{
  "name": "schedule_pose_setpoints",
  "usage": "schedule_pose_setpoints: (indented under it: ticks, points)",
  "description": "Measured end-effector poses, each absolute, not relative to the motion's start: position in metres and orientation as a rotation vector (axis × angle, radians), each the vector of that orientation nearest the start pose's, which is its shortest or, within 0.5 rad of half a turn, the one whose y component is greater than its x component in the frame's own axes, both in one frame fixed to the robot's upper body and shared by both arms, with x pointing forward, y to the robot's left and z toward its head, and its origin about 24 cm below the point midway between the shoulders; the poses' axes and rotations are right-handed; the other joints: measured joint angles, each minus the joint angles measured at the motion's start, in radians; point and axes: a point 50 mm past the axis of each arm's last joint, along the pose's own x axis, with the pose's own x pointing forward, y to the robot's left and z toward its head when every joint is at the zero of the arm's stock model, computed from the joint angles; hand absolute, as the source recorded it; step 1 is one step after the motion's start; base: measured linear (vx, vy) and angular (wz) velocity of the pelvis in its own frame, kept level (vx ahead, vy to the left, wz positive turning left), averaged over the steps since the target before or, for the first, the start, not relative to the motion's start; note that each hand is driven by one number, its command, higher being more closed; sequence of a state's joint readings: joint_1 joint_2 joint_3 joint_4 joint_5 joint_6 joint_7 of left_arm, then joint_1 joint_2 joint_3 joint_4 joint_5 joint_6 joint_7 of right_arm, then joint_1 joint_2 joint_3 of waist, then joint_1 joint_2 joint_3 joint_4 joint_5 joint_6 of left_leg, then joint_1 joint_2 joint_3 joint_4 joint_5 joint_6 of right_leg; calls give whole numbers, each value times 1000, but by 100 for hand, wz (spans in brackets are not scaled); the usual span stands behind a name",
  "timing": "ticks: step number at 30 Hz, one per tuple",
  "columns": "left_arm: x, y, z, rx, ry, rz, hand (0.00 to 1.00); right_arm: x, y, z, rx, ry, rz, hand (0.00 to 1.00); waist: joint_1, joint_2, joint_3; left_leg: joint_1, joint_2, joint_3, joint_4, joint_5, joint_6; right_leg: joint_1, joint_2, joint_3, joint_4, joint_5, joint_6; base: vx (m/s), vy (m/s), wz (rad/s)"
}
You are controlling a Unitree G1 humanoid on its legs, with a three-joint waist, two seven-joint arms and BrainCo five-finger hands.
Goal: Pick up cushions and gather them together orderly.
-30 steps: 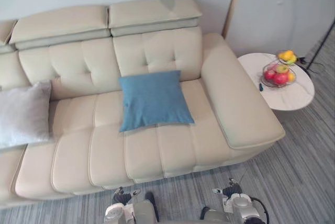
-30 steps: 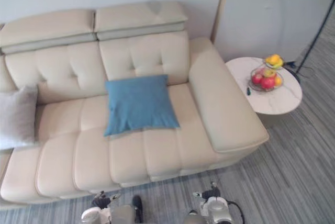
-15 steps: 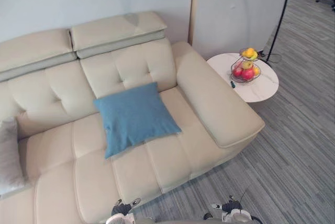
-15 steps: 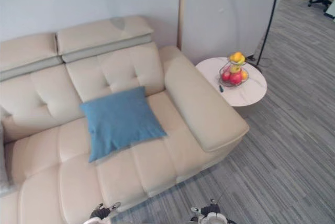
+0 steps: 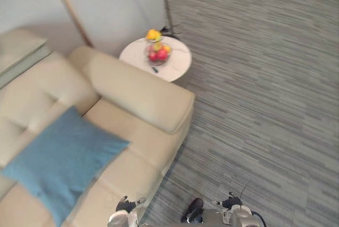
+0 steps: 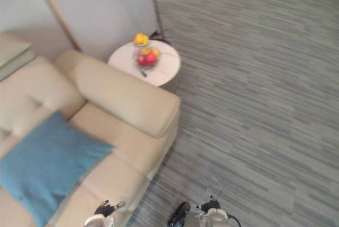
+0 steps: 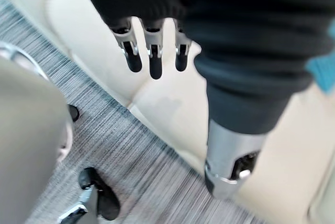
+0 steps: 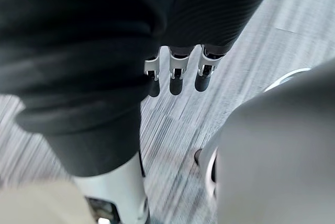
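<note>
Grey carpet (image 5: 265, 105) is lying open past the armrest of the cream sofa (image 5: 137, 97); the blue cushion (image 5: 58, 168) is resting on its seat (neither hand touching it). Left hand (image 7: 151, 59) and right hand (image 8: 176, 77) are hanging, fingers straight, empty.

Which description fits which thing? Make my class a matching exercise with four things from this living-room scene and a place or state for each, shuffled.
Things:
1. blue cushion
2. fruit basket
3. round side table
4. left hand

Places or states:
A. stands on the round side table
B. stands on the carpet beside the sofa armrest
C. lies on the sofa seat
D. open, fingers straight, by the sofa's front edge

Pairs: 1-C, 2-A, 3-B, 4-D
</note>
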State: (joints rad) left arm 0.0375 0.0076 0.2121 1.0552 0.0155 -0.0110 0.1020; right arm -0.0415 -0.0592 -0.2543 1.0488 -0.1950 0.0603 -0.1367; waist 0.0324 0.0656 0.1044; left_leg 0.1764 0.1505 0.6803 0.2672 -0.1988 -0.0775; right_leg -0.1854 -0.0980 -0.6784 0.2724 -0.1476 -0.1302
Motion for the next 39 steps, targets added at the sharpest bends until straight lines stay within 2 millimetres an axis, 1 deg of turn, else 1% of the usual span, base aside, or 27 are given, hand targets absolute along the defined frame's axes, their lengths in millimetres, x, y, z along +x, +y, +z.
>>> schedule_pose_setpoints:
  ticks: [1, 2, 3, 4, 5, 7, 11, 13, 15, 16, 17, 18, 21, 22, 23, 24, 26, 29, 30, 31, 32, 33, 34, 35, 36, 37, 39]
  points:
    - [109, 184, -160, -26, 1080, 282, 0, 134, -209, -150, -171, 1068, -277, 0, -2, 2, 3, -7, 18, 1, 53, -4, -4, 2, 12, 22, -8, -7, 5, 121, -190, -92]
    - [111, 185, -159, -12, 1076, 269, 0, 131, -208, -151, -176, 1075, -273, 0, -10, 0, 9, -50, 75, -10, 212, -5, -3, 17, 41, 55, -29, -24, 17, 88, -172, -68]
    - [110, 186, -159, -9, 1076, 266, 0, 132, -207, -151, -189, 1072, -257, 0, -13, 3, 15, -105, 141, -33, 376, 4, 30, 40, 72, 78, -54, -26, 14, 99, -204, -112]
    - [108, 185, -160, -26, 1079, 271, 0, 136, -203, -150, -195, 1063, -243, 0, -7, 16, 30, -176, 202, -108, 571, -49, 135, 68, 124, 139, -69, -32, -6, 101, -135, -117]
    - [109, 186, -160, -35, 1074, 279, 0, 139, -203, -149, -197, 1055, -244, 0, -2, 15, 38, -218, 190, -176, 617, -79, 126, 72, 140, 170, -65, -39, -21, 101, -99, -145]
    - [120, 188, -154, -36, 1023, 282, 0, 146, -203, -147, -195, 1044, -253, 0, 20, -2, 74, -326, 52, -418, 576, -137, 48, 106, 170, 296, -67, -46, -21, 103, -23, -163]
    - [128, 187, -150, -42, 976, 284, 0, 148, -199, -147, -185, 1042, -266, 0, 32, -9, 86, -449, -84, -659, 358, -141, 23, 140, 196, 480, -62, -54, -1, 182, 37, -166]
    - [132, 181, -149, -70, 960, 291, 0, 151, -195, -145, -177, 1021, -267, 0, 51, -3, 86, -489, -145, -832, 248, -112, -11, 152, 215, 618, -55, -62, 14, 268, 91, -183]
    - [131, 178, -149, -83, 964, 292, 0, 149, -192, -146, -169, 1026, -262, 0, 65, 7, 78, -482, -135, -880, 178, -60, 34, 152, 236, 703, -29, -91, 33, 330, 176, -172]
    - [130, 179, -149, -86, 965, 300, 0, 148, -187, -146, -157, 1022, -257, 0, 70, 12, 73, -452, -118, -848, 167, 21, 5, 152, 243, 753, 20, -138, 50, 346, 189, -149]
    - [131, 180, -149, -88, 963, 304, 0, 149, -184, -146, -149, 1015, -255, 0, 72, -3, 75, -442, -113, -814, 173, 15, 0, 149, 229, 758, 45, -165, 61, 389, 210, -136]
    - [130, 185, -148, -79, 957, 314, 0, 146, -179, -146, -132, 1010, -252, 0, 76, -38, 60, -423, -110, -740, 163, -5, 20, 125, 160, 702, 96, -217, 101, 311, 190, -124]
    - [131, 189, -148, -59, 963, 313, 0, 147, -168, -146, -100, 998, -235, 0, 91, -59, 51, -344, -76, -580, 162, -68, 51, 66, 41, 552, 235, -181, 231, 353, 245, -149]
    - [130, 189, -149, -53, 971, 308, 0, 147, -167, -146, -99, 999, -232, 0, 90, -57, 52, -323, -68, -557, 153, -73, 56, 49, 21, 495, 274, -175, 240, 269, 151, -118]
    - [128, 190, -150, -40, 985, 296, 0, 147, -168, -146, -101, 1004, -229, 0, 89, -52, 53, -292, -55, -518, 138, -77, 62, 29, -27, 373, 329, -180, 224, 198, 42, -105]
    - [128, 191, -150, -28, 991, 289, 0, 149, -169, -147, -107, 1012, -224, 0, 87, -47, 55, -245, -34, -472, 108, -77, 62, 26, -82, 228, 353, -190, 179, 203, 29, -105]
    - [126, 195, -151, -16, 1006, 295, 0, 148, -170, -148, -111, 1022, -221, 0, 82, -27, 64, -197, 2, -439, 60, -77, 62, 9, -115, 113, 341, -191, 158, 243, -24, -106]
    - [125, 204, -151, 26, 1023, 290, 0, 154, -174, -147, -124, 1019, -219, 0, 76, -25, 69, -127, 46, -406, -18, -73, 55, -83, -116, 66, 267, -137, 162, 262, -133, -91]
    - [123, 211, -152, 66, 1038, 276, 0, 150, -180, -148, -132, 1028, -233, 0, 64, -61, 73, -97, 32, -392, -20, -69, 44, -94, -116, 100, 155, -26, 130, 294, -223, -37]
    - [122, 213, -152, 79, 1041, 271, 0, 149, -182, -148, -130, 1029, -242, 0, 61, -73, 70, -89, 27, -393, -14, -77, 29, -92, -120, 111, 136, 14, 106, 345, -275, -28]
    - [122, 208, -153, 83, 1048, 258, 0, 149, -192, -147, -146, 1023, -267, 0, 52, -42, 68, -77, 72, -412, 29, -102, -13, -74, -88, 109, 168, -19, 89, 363, -297, -12]
    - [122, 205, -153, 85, 1045, 247, 0, 150, -199, -145, -164, 1020, -279, 0, 49, -30, 67, -112, 99, -433, 124, -100, -15, -66, -60, 114, 164, -46, 88, 430, -369, -18]
    - [125, 201, -153, 75, 1035, 236, 0, 150, -205, -145, -176, 1019, -293, 0, 37, -8, 74, -202, 153, -490, 330, -71, -22, -31, -16, 111, 137, -67, 81, 348, -304, -21]
    - [127, 200, -152, 66, 1026, 242, 0, 149, -208, -144, -169, 1021, -309, 0, 39, 10, 84, -254, 183, -527, 457, -24, -3, 0, 11, 110, 120, -75, 71, 345, -279, -34]
    - [128, 201, -151, 64, 1017, 247, 0, 148, -208, -145, -166, 1025, -318, 0, 44, 29, 97, -331, 222, -566, 660, 17, 46, 58, 53, 122, 88, -88, 55, 348, -215, -69]
    - [128, 202, -150, 68, 1015, 249, 0, 144, -205, -147, -151, 1041, -325, 0, 55, 23, 106, -391, 218, -584, 806, -14, 41, 117, 82, 157, 58, -99, 44, 511, -243, -103]
    - [130, 208, -148, 85, 1002, 252, 0, 143, -202, -149, -129, 1057, -332, 0, 70, 7, 115, -461, 150, -582, 828, -52, 21, 194, 90, 209, -12, -100, 46, 380, -142, -80]
